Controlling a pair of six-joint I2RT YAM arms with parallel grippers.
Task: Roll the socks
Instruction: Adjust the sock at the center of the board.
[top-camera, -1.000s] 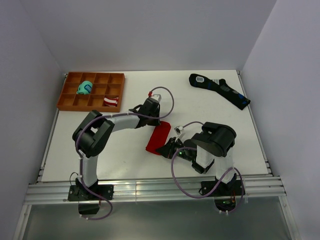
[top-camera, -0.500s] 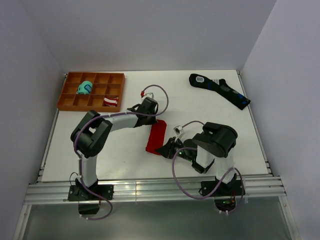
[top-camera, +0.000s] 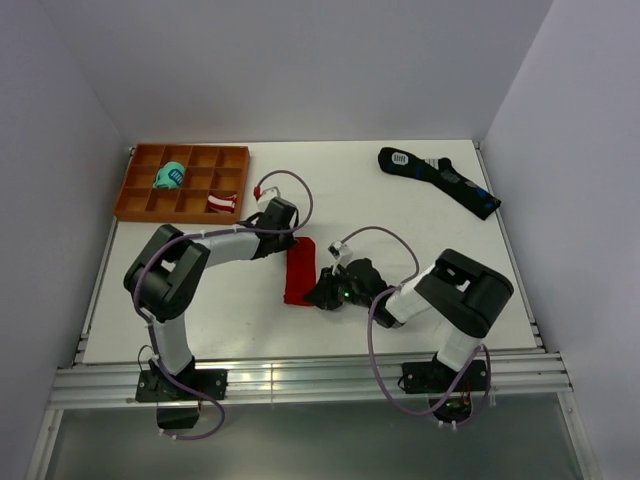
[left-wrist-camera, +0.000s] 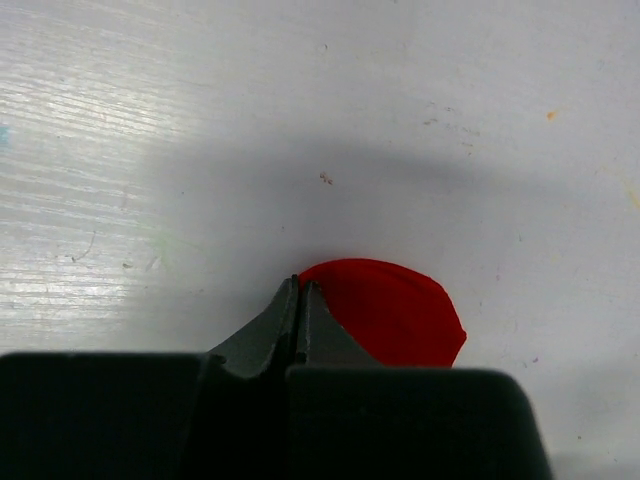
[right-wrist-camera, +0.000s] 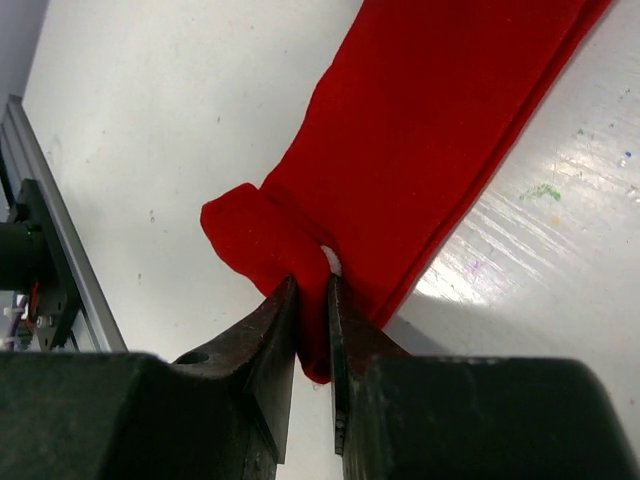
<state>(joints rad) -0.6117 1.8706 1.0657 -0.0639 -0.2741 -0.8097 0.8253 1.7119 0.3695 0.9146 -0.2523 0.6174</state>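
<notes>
Two arms meet at opposite ends of the socks (top-camera: 299, 270), a red strip lying flat near the middle of the desk (top-camera: 420, 240) and running from its near side toward its far side.

Left tool (top-camera: 288, 241): at the far end of the strip. In the wrist view its fingers (left-wrist-camera: 265, 330) are pressed together with no gap, the tips touching the rounded red edge. Whether fabric is caught between them cannot be told.

Right tool (top-camera: 321, 296): at the near end, clamped on the socks. In the wrist view its fingers (right-wrist-camera: 260, 340) nip a small upturned fold of fabric, and the rest of the strip stretches away flat.

Far left: an orange tray (top-camera: 128, 208) holding a teal bundle (top-camera: 170, 176) and a striped bundle (top-camera: 222, 203) in separate compartments.

Far right: black socks (top-camera: 440, 180), well apart from both arms.
</notes>
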